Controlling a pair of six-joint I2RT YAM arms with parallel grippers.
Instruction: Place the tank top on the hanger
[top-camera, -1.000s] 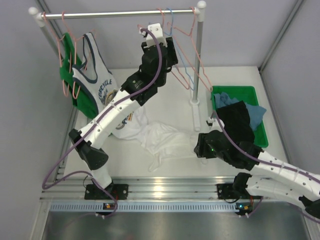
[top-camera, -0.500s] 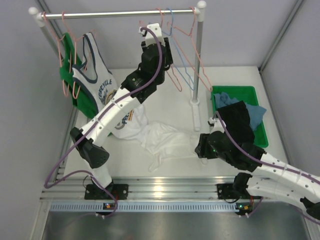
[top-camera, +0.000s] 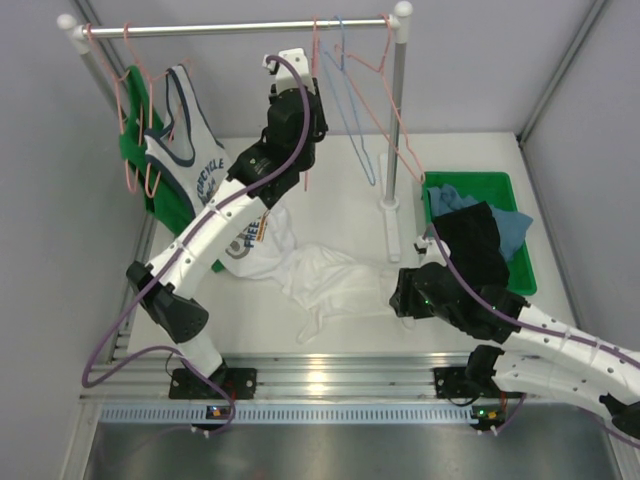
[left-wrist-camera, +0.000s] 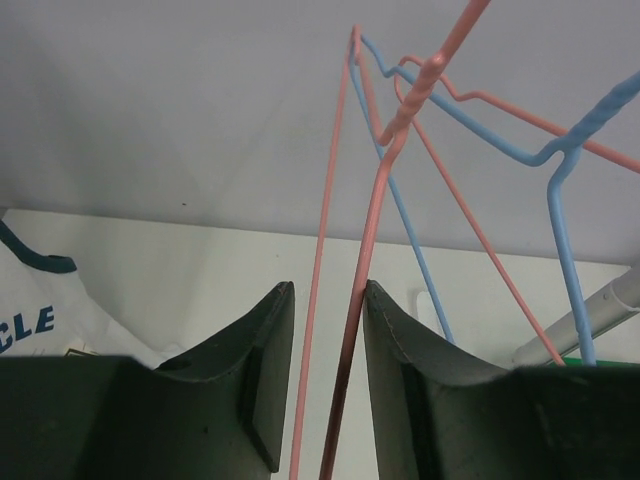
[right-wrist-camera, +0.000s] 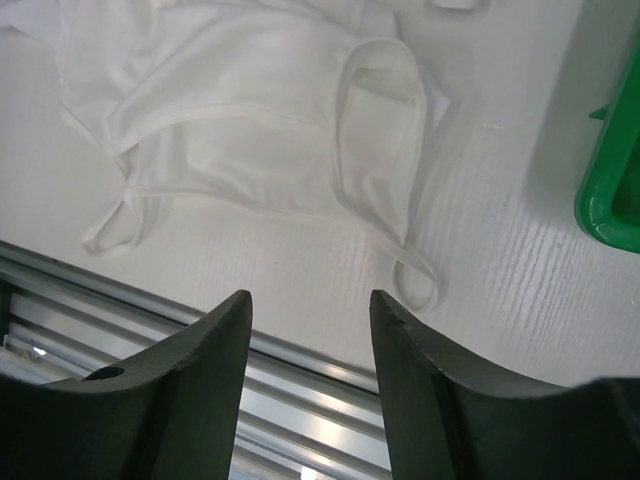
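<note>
- The left gripper (left-wrist-camera: 328, 292) is raised high off the table, close under the clothes rail (top-camera: 230, 28), fingers pointing about level and away.
- Its jaws stand partly apart. Two strands of the pink wire hanger (left-wrist-camera: 367, 250) run up through the gap between them. The thicker strand lies against the inner face of the right-hand finger; whether it is pinched, I cannot tell.
- Beyond the fingertips the hanger's wires climb to its twisted neck, above and to the right of the gripper.
- A blue wire hanger (left-wrist-camera: 568, 250) hangs just right of the pink one, their wires crossing.
- Low to the left of this gripper lies a white garment with navy lettering (left-wrist-camera: 40, 320).
- The right gripper (right-wrist-camera: 310, 300) hovers low over the table's near edge, jaws wide apart with nothing between them.
- The plain white tank top (right-wrist-camera: 250, 120) lies crumpled on the white table (right-wrist-camera: 500, 260), just ahead of the right gripper's fingertips. One strap loop reaches back nearly to the right-hand finger.
- A green bin (right-wrist-camera: 610, 210) sits to the right of the right gripper.
</note>
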